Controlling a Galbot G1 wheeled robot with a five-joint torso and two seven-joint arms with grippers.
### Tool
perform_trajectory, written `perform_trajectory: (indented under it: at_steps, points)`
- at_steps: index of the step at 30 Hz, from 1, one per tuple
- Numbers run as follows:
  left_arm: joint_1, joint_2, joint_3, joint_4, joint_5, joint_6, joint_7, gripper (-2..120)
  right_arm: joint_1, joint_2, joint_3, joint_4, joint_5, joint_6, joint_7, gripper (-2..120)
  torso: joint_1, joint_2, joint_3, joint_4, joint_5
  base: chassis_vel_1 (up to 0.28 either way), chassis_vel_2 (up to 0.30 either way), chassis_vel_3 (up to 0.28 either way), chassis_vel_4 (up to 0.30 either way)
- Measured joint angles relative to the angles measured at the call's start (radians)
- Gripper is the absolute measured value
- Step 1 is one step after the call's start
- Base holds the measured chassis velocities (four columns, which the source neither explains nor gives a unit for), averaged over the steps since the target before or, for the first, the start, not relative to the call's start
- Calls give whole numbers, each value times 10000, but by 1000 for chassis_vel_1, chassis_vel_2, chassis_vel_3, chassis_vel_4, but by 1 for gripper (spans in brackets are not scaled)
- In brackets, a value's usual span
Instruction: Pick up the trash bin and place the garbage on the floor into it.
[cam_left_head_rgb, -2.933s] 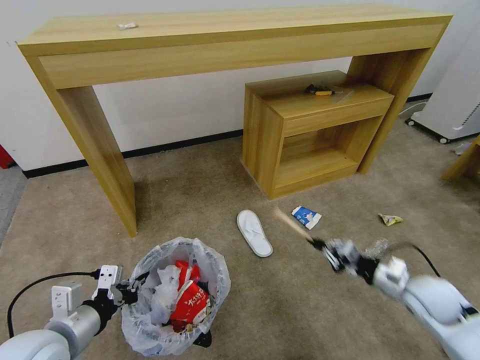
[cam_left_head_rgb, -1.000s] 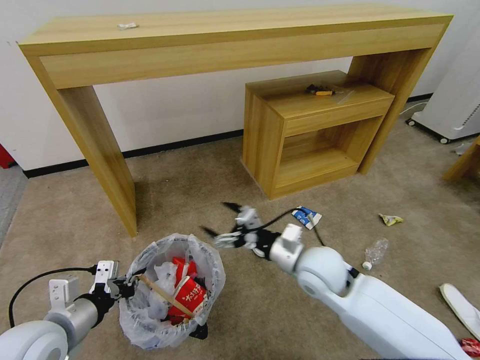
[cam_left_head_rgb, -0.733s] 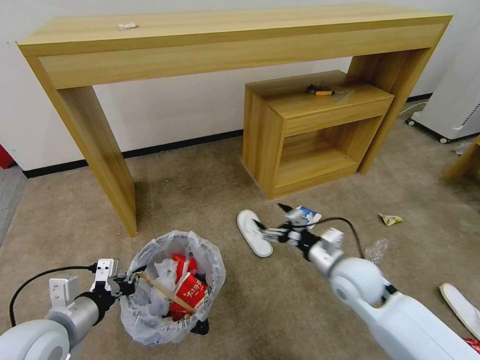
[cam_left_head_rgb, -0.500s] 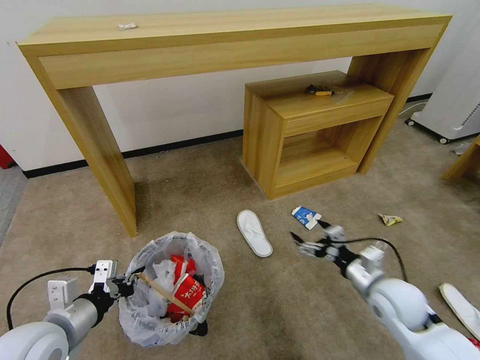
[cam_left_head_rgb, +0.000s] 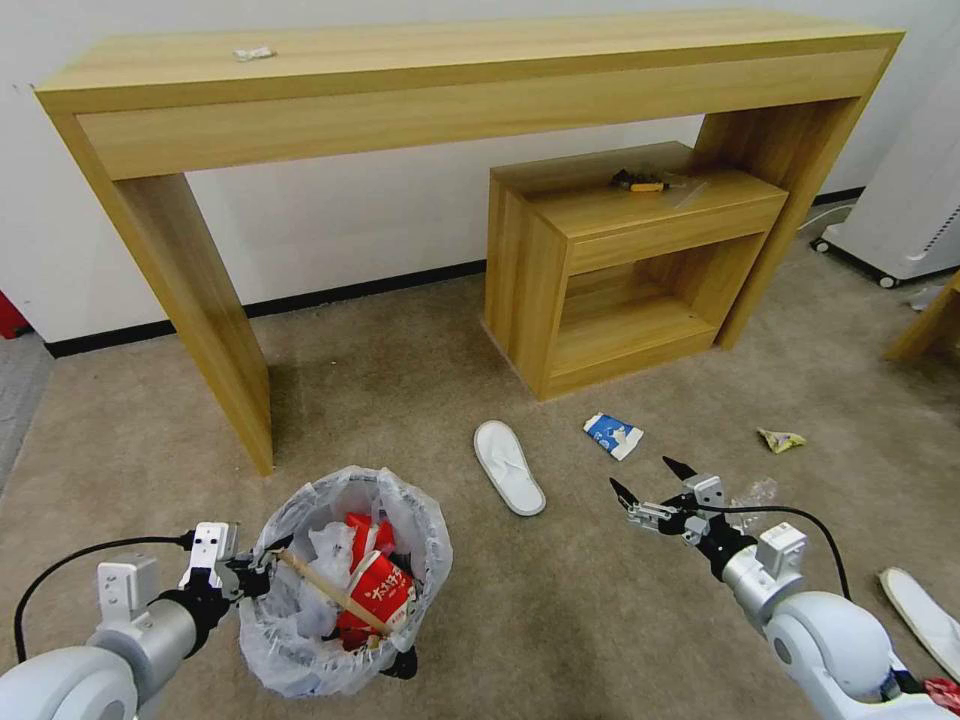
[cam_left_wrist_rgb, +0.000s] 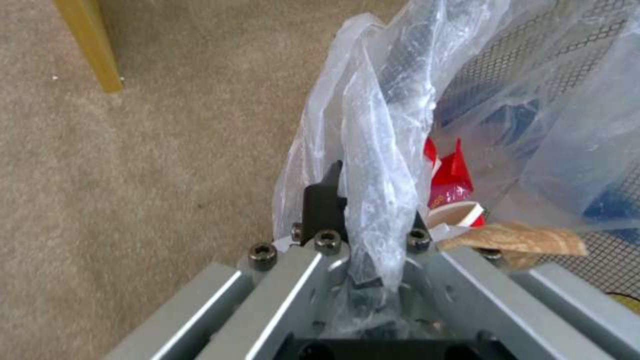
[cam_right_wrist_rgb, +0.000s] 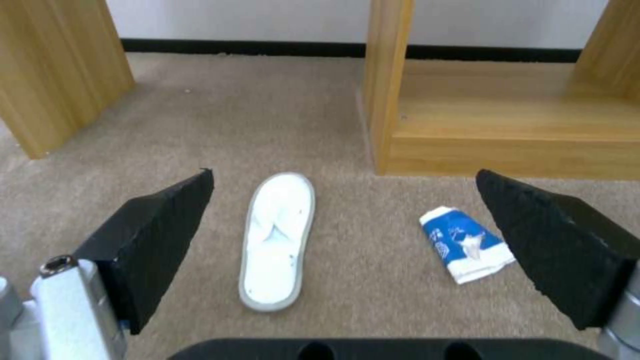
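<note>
My left gripper (cam_left_head_rgb: 250, 578) is shut on the rim of the trash bin (cam_left_head_rgb: 345, 585), a small black bin lined with a crinkly white bag (cam_left_wrist_rgb: 380, 150); the left gripper (cam_left_wrist_rgb: 370, 210) pinches rim and bag together. Red wrappers, a red-white cup (cam_left_head_rgb: 375, 595) and a wooden stick (cam_left_head_rgb: 335, 592) lie inside. My right gripper (cam_left_head_rgb: 650, 482) hangs open and empty well above the floor (cam_left_head_rgb: 400, 380). Garbage lies around it: a white slipper (cam_left_head_rgb: 508, 465), a blue-white carton (cam_left_head_rgb: 613, 434), a clear bottle (cam_left_head_rgb: 752, 493) and a yellow wrapper (cam_left_head_rgb: 781, 438). Between the right gripper's (cam_right_wrist_rgb: 353, 235) fingers I see the slipper (cam_right_wrist_rgb: 277, 240) and carton (cam_right_wrist_rgb: 467, 242).
A long wooden console table (cam_left_head_rgb: 450, 70) stands against the wall, with a low wooden cabinet (cam_left_head_rgb: 620, 260) under its right end. A second slipper (cam_left_head_rgb: 925, 610) and a red scrap (cam_left_head_rgb: 940, 690) lie at the right edge. A white wheeled unit (cam_left_head_rgb: 910, 220) stands far right.
The right gripper carried the wooden stick over the bin and let it go there. It has since swung back right, open, past the slipper. The left gripper keeps its hold.
</note>
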Motion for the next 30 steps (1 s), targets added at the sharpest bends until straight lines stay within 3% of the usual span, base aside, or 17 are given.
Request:
perform_trajectory:
  at_steps: [19,28,30]
  points:
    - [45,-21,37,7,97,0,25,0,-6,66,-167,-630,-237,755,-75,100,4,-2,3,-2,0,-201,204,200,-203]
    - [209,-18,-35,29,171,-1,80,0,864,-428,-1571,-1945,-249,805,-655,100,4,-3,3,-2,0,-88,80,77,-76]
    - [267,23,-81,-12,165,-1,80,0,1658,-755,-2721,-2912,-312,1034,-1265,100,1,-2,1,-1,2,0,0,0,0]
